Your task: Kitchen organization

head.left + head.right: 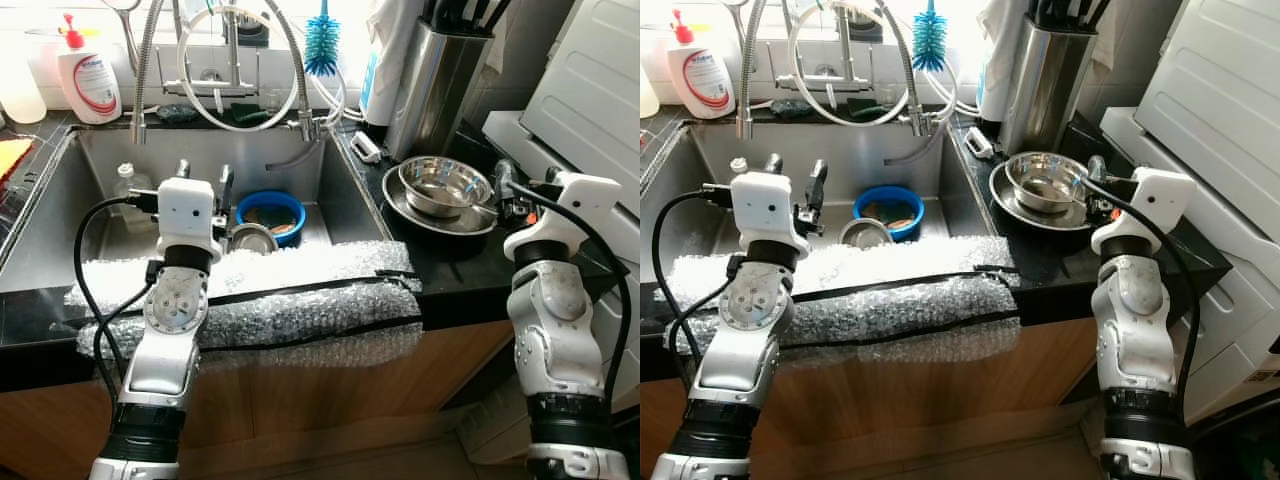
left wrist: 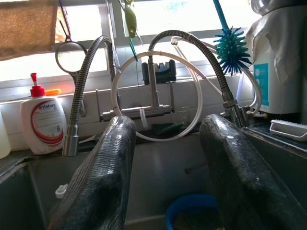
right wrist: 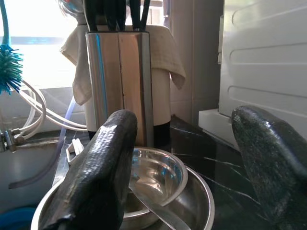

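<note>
Two nested steel bowls (image 1: 443, 190) sit upright on the black counter (image 1: 440, 270), right of the sink (image 1: 340, 190). A blue bowl (image 1: 271, 212) and small steel cup (image 1: 254, 238) sit in the sink.

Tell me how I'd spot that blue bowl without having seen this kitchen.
Find the steel sink under the window. On its floor, toward the back, sits the blue bowl, just past the left gripper. It is the one bright blue dish there; the small cup touching it is bare metal.
</note>
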Robot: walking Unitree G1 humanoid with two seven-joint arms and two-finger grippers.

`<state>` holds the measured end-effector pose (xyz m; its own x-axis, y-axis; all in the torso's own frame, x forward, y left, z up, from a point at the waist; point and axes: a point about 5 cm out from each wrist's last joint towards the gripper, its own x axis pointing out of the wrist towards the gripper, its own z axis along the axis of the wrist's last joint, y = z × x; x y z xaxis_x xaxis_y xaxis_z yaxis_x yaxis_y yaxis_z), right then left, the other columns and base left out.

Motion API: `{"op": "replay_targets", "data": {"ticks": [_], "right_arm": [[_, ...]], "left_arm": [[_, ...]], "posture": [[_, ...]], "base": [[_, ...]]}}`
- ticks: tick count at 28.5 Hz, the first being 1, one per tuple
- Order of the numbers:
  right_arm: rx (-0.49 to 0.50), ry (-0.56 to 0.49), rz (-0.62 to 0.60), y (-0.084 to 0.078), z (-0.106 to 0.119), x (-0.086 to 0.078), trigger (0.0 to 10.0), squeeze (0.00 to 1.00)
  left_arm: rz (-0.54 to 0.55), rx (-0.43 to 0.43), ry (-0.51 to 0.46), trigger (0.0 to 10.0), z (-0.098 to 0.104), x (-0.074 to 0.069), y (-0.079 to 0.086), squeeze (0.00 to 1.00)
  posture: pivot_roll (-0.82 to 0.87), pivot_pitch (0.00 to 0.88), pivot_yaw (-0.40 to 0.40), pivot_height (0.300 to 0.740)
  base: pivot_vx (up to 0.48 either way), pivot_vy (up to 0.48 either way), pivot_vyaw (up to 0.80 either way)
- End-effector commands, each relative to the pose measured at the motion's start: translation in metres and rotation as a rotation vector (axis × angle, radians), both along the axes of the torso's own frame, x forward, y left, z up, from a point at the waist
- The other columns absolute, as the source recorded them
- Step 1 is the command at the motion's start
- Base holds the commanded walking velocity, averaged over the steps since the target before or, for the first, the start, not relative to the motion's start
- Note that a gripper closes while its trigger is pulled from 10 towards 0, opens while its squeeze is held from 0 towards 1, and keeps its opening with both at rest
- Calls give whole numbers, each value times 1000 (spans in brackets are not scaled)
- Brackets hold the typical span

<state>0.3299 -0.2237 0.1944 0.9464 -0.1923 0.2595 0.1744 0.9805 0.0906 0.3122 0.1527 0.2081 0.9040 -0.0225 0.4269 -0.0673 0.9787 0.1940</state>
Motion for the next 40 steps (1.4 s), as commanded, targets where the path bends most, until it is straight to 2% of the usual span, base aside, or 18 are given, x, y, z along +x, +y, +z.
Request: {"op": "replay_targets", "data": {"ticks": [1,2,3,9,21,26,31,40], "right_arm": [[52,14,7,-2,-1,4,10000,784],[42,25,19,0,-2,5,10000,75],[37,28,19,0,-2,5,10000,0],[32,139,20,1,-16,12,10000,0],[61,167,-18,-4,-19,19,10000,0],[65,218,-44,-7,-24,21,10000,0],[78,283,-22,-6,-34,25,10000,0],[108,288,1,-4,-39,27,10000,0]], "left_arm": [[-14,16,-5,10000,2,2,-5,0],[-15,16,-2,10000,2,2,-6,0],[-16,16,-2,10000,1,2,-6,0],[-28,21,5,10000,0,2,-9,0],[-37,28,5,10000,-1,3,-13,0],[-37,29,7,10000,-2,3,-13,0],[-39,35,2,10000,-1,3,-14,0],[-49,35,-8,10000,1,4,-16,0]], "posture": [[-5,8,-101,740],[-2,7,-101,740],[-2,7,-101,740],[1,6,-100,740],[11,8,-103,740],[11,7,-103,740],[18,0,-103,740],[20,0,-95,740]], "base": [[0,0,0],[0,0,0],[0,0,0],[0,0,0],[0,0,0],[0,0,0],[0,0,0],[0,0,0]]}}
